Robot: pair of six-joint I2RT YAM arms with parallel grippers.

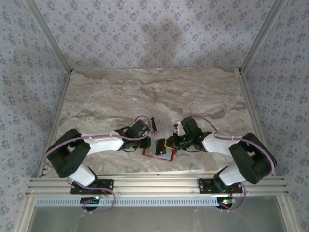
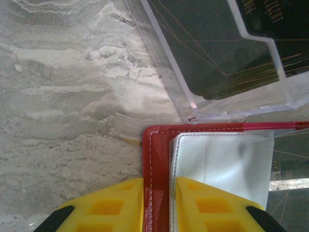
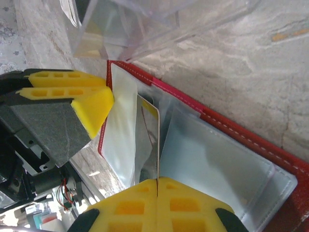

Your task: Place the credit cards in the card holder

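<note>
top view, counter: marbled grey counter (image 1: 120,96), both arms reach in to the middle of its near edge
top view, card holder: red card holder (image 1: 164,155) lies open and flat on the counter near the front edge, between the two tools, silvery inside facing up
top view, tools: left tool (image 1: 149,141) is at the holder's left end and right tool (image 1: 173,143) at its right end, pretty much nose to nose
top view, box: clear plastic box (image 1: 159,128) sits just behind the holder

left wrist, left tool: the yellow fingers (image 2: 111,208) stand part open over the holder's red cover (image 2: 154,159), one on each side of its edge
left wrist, sleeve: a clear sleeve (image 2: 227,164) lies on the cover, just inside the stitching
left wrist, credit cards: dark credit cards (image 2: 217,48) with thin gold lines lie inside the clear box, whose corner nearly touches the holder

right wrist, right tool: fingers squeezed tight together (image 3: 158,182), pinching one credit card (image 3: 147,135) by its near edge
right wrist, that card: it stands edge-on among the holder's clear sleeves (image 3: 227,164), and I can't tell how far in it sits
right wrist, left tool: its yellow tips (image 3: 99,96) stand part open at the holder's far edge
right wrist, box: clear box (image 3: 145,29) just past the holder
</note>
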